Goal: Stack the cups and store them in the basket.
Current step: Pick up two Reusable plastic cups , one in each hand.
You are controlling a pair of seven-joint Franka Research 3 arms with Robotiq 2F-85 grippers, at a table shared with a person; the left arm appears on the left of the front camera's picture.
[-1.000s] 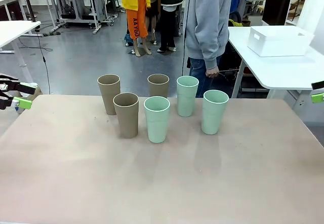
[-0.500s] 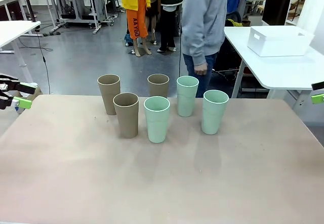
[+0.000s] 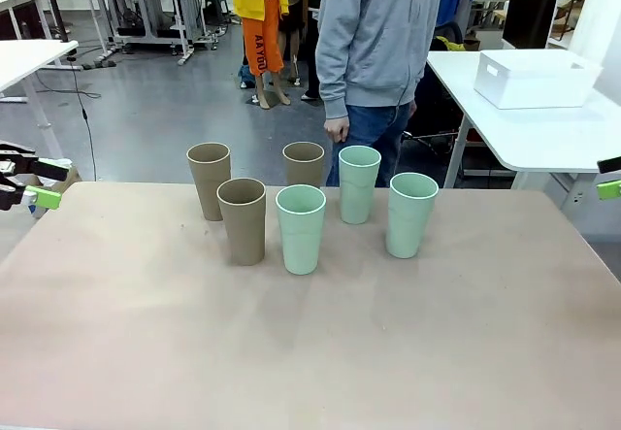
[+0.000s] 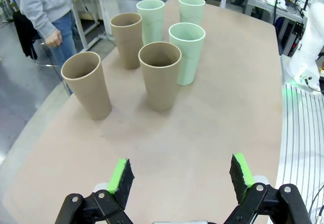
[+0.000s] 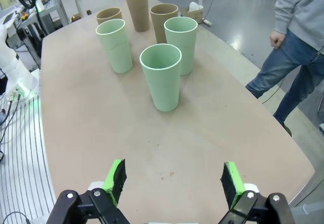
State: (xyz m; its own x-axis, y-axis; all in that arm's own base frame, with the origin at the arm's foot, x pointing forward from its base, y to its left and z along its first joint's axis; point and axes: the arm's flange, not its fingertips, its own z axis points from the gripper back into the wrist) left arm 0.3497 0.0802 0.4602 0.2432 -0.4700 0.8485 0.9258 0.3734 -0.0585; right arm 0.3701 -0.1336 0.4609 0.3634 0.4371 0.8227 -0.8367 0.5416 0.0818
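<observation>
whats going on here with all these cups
Nothing is being handled yet. Three tan-brown cups and three mint green cups stand upright and unstacked on the table. The left gripper and the right gripper hang open and empty at the table's sides, pointed at the cups. A person in a grey hoodie stands at the far side, touching nothing. The white basket sits on another table behind, to the robot's right.

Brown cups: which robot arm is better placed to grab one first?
Probably the left. The left pincer, open, sits at the table's left edge, nearest the brown cups, with nothing between. The right pincer, also open, would have to reach past the mint cups.
</observation>
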